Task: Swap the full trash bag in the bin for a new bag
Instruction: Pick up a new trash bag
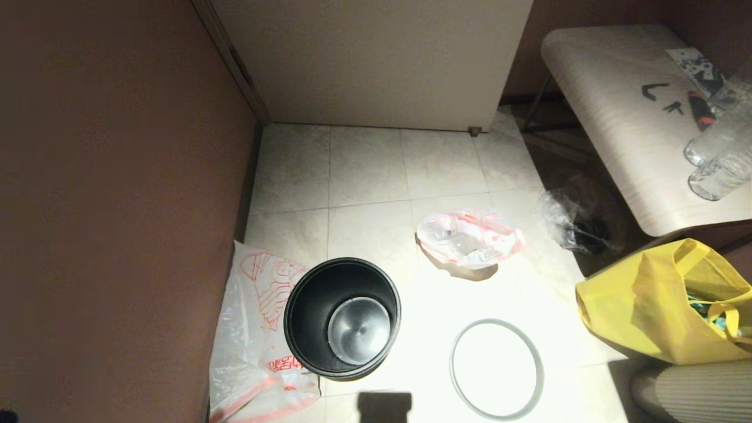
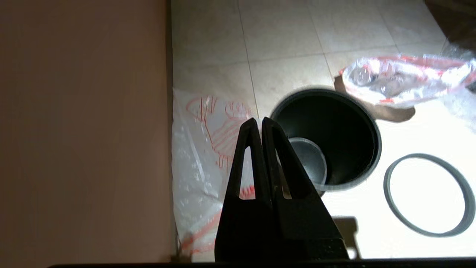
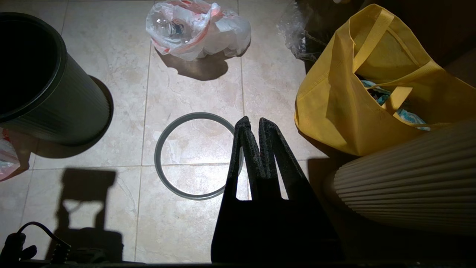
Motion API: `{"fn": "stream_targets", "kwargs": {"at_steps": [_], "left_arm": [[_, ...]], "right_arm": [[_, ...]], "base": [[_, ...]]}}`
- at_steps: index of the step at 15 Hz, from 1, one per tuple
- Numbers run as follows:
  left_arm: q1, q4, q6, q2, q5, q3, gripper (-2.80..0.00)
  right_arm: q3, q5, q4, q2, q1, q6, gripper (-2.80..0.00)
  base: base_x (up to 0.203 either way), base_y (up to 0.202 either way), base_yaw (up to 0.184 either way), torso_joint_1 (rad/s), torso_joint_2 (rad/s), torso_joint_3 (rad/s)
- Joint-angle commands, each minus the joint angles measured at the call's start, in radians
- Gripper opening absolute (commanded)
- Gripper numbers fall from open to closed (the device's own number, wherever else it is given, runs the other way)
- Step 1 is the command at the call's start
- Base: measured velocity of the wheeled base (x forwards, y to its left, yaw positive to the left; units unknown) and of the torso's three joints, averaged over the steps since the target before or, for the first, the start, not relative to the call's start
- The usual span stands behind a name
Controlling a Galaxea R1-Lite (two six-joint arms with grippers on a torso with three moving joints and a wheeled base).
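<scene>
The black bin [image 1: 342, 317] stands upright on the floor with no bag inside, its metal bottom [image 1: 358, 330] showing. Its grey ring rim [image 1: 496, 368] lies flat on the tiles to the right. The full trash bag [image 1: 470, 236], a lumpy bundle with clear bottles, rests on the floor beyond the ring. The new bag [image 1: 258, 341] lies flat against the left wall, partly under the bin. My left gripper [image 2: 259, 121] hangs shut and empty high above the new bag [image 2: 208, 149] and bin [image 2: 327, 137]. My right gripper [image 3: 253, 122] hangs shut above the ring [image 3: 197, 156].
A yellow fabric tote [image 1: 670, 299] stands at the right beside a ribbed cream object [image 1: 693, 390]. Clear plastic wrap [image 1: 573, 220] lies under a pale table [image 1: 623, 117] that carries bottles. A white door closes the back; a brown wall [image 1: 117, 205] runs along the left.
</scene>
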Motion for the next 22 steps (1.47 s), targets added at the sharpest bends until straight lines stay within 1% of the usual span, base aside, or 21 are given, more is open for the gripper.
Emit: {"fn": "stream_targets", "kwargs": {"at_steps": [1,3,4,5,6,7,9,11,13,14,16,17,20,22], "left_arm": [[0.000,-0.014,0.017,0.317,-0.001,-0.158,-2.80],[-0.008,-0.030,0.064,0.534,-0.001,-0.274,-2.80],[-0.036,-0.036,0.103,0.646,0.004,-0.311,-2.80],[-0.079,-0.042,0.134,0.762,0.027,-0.340,-2.80],[-0.131,-0.046,0.154,0.872,0.070,-0.370,-2.80],[-0.186,-0.053,0.158,0.992,0.135,-0.408,-2.80],[-0.271,-0.075,0.136,1.213,0.261,-0.497,-2.80],[-0.298,-0.090,0.118,1.430,0.343,-0.607,-2.80],[-0.286,-0.099,0.093,1.654,0.405,-0.741,-2.80],[-0.274,-0.099,0.073,1.766,0.441,-0.833,-2.80],[-0.250,-0.086,0.031,1.972,0.544,-1.032,-2.80],[-0.234,-0.067,0.009,2.065,0.597,-1.151,-2.80],[-0.195,0.040,-0.086,2.269,0.706,-1.462,-2.80],[-0.185,0.142,-0.172,2.357,0.751,-1.643,-2.80]], "right_arm": [[0.000,0.001,0.000,0.002,0.000,-0.001,-2.80],[0.000,0.001,0.000,0.002,0.000,-0.001,-2.80],[0.000,0.001,0.000,0.002,0.000,-0.001,-2.80],[0.000,0.001,0.000,0.002,0.000,-0.001,-2.80],[0.000,0.001,0.000,0.002,0.000,-0.001,-2.80],[0.000,0.001,0.000,0.002,0.000,-0.001,-2.80],[0.000,0.001,0.000,0.002,0.000,-0.001,-2.80],[0.000,0.001,0.000,0.002,0.000,-0.001,-2.80],[0.000,0.001,0.000,0.002,0.000,-0.001,-2.80],[0.000,0.001,0.000,0.002,0.000,-0.001,-2.80],[0.000,0.001,0.000,0.002,0.000,-0.001,-2.80],[0.000,0.001,0.000,0.002,0.000,-0.001,-2.80],[0.000,0.001,0.000,0.002,0.000,-0.001,-2.80],[0.000,0.001,0.000,0.002,0.000,-0.001,-2.80]], "base": [[0.000,0.000,0.000,0.000,0.00,0.000],[0.000,0.000,0.000,0.000,0.00,0.000],[0.000,0.000,0.000,0.000,0.00,0.000],[0.000,0.000,0.000,0.000,0.00,0.000],[0.000,0.000,0.000,0.000,0.00,0.000],[0.000,0.000,0.000,0.000,0.00,0.000],[0.000,0.000,0.000,0.000,0.00,0.000],[0.000,0.000,0.000,0.000,0.00,0.000],[0.000,0.000,0.000,0.000,0.00,0.000],[0.000,0.000,0.000,0.000,0.00,0.000],[0.000,0.000,0.000,0.000,0.00,0.000],[0.000,0.000,0.000,0.000,0.00,0.000],[0.000,0.000,0.000,0.000,0.00,0.000],[0.000,0.000,0.000,0.000,0.00,0.000]]}}
